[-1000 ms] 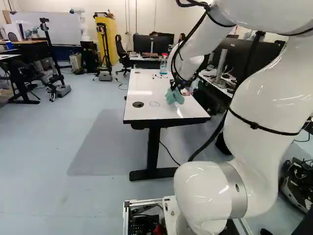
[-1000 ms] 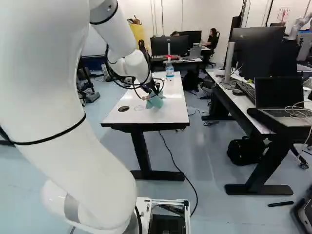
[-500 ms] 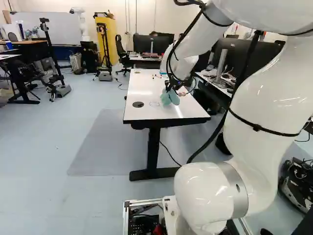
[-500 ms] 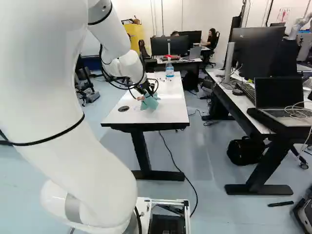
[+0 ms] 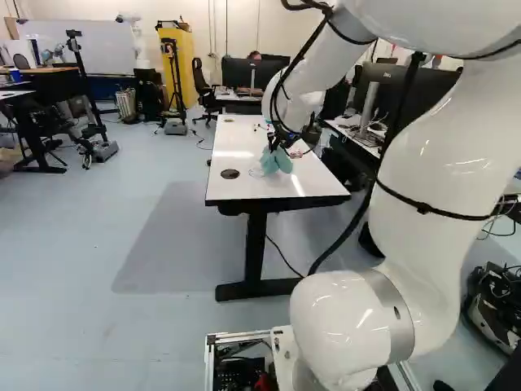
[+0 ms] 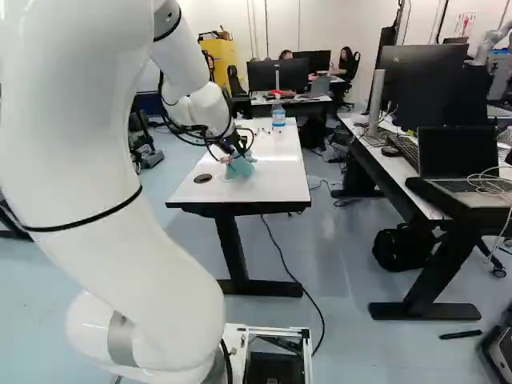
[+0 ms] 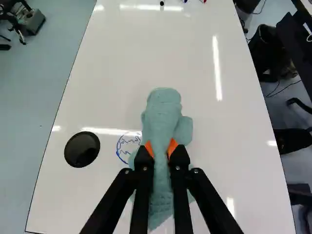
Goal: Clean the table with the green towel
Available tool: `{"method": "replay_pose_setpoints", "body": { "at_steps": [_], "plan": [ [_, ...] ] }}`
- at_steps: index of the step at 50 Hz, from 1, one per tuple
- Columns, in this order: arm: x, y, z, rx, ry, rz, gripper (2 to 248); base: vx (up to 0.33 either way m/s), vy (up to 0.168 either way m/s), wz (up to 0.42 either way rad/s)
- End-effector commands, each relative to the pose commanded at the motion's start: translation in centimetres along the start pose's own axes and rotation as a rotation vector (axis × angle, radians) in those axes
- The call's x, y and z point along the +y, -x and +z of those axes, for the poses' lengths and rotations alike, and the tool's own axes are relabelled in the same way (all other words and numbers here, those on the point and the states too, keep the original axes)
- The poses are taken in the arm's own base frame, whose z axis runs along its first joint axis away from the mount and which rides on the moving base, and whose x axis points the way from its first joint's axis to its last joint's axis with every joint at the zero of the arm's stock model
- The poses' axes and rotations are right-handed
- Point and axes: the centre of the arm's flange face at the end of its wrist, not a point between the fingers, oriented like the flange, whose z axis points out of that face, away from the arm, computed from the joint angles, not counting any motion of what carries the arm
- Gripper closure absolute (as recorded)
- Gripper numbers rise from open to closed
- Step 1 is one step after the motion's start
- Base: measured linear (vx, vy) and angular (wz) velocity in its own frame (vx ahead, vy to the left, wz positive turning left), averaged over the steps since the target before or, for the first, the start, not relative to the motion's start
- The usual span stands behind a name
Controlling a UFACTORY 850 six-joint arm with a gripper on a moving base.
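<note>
The gripper (image 7: pixel 161 149), pinching the towel (image 7: pixel 163 114), nears the ink marks (image 7: pixel 127 147) at eight o'clock, left base view, probably for wiping.

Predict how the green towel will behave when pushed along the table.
The green towel looks soft and folded between the gripper's orange pads, so it will probably crumple. The table looks glossy, so it should slide fairly easily.

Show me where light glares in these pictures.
Wrist view: bright streaks on the table, one beside the towel, another by the round black spot; left base view: a bright patch on the table, small highlights on the white arm.
</note>
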Motion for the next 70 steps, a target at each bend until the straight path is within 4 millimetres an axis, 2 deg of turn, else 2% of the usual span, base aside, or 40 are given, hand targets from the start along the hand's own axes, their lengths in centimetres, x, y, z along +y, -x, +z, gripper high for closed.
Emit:
{"method": "replay_pose_setpoints", "body": {
  "at_steps": [11, 18, 44, 70],
  "plan": [
    [0.0, -1.4, 0.9, 0.042, 0.000, 0.000, 203, 0.000, 0.000, 0.000],
    [0.0, -1.4, 1.0, 0.046, 0.000, 0.000, 203, 0.000, 0.000, 0.000],
    [0.0, -0.4, 3.8, 0.013, -0.001, 0.000, 203, 0.000, 0.000, 0.000],
    [0.0, 1.8, 6.1, -0.048, -0.002, 0.000, 203, 0.000, 0.000, 0.000]
  ]
}}
